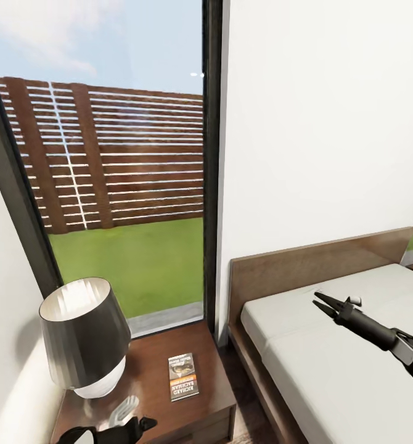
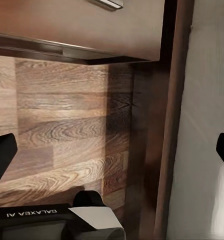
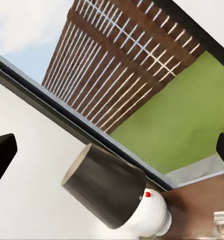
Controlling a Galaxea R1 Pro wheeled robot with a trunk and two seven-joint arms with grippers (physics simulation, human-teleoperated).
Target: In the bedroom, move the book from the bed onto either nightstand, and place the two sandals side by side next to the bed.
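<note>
A small book (image 1: 184, 377) with a dark and orange cover lies flat on the dark brown nightstand (image 1: 163, 370), to the right of the lamp; its edge also shows as the book (image 3: 223, 220) in the right wrist view. The bed (image 1: 330, 364), with its brown headboard and off-white mattress, fills the right side. My right gripper (image 1: 320, 300) hovers open and empty above the mattress near the headboard, pointing toward the nightstand. My left gripper (image 1: 129, 416) hangs open at the nightstand's front edge, its fingertips (image 2: 1, 155) wide apart over the wood floor (image 2: 61, 125). The blue sandals are out of view.
A lamp (image 1: 83, 336) with a dark shade and white base takes up the nightstand's left half. Behind it a tall black-framed window (image 1: 209, 154) shows grass and a slatted fence. A narrow strip of floor separates the nightstand from the bed frame (image 2: 167, 125).
</note>
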